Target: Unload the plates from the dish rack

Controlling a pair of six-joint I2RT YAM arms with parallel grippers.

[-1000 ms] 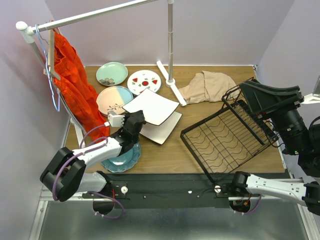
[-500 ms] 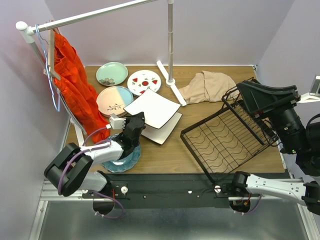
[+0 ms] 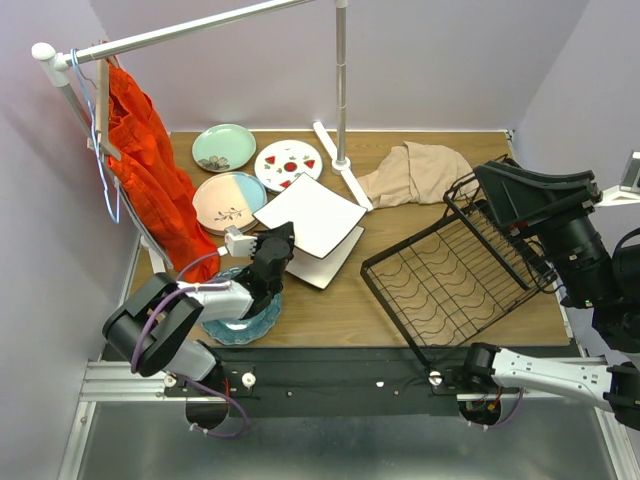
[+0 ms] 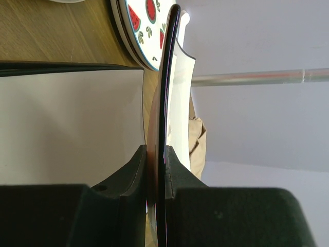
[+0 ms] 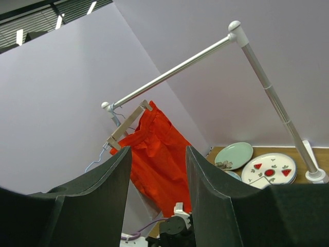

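Note:
My left gripper (image 3: 276,243) is shut on the near-left edge of a square white plate with a dark rim (image 3: 312,214), holding it over another square white plate (image 3: 326,262). The left wrist view shows the held plate (image 4: 167,77) edge-on between the closed jaws of the left gripper (image 4: 156,154). A pink-and-blue plate (image 3: 225,198), a pale green plate (image 3: 223,147), a red-spotted plate (image 3: 288,164) and a teal scalloped plate (image 3: 245,318) lie on the table. The black dish rack (image 3: 450,270) holds no plates. My right gripper (image 3: 492,182) hangs open and empty above the rack's far end.
A white clothes rail (image 3: 341,90) stands at the back, and its foot (image 3: 342,170) rests beside the plates. An orange garment (image 3: 150,170) hangs from the rail at the left. A beige cloth (image 3: 415,170) lies behind the rack.
My left gripper has carried the dark-rimmed square plate a little toward the back right. The right arm shifted slightly and then stayed still.

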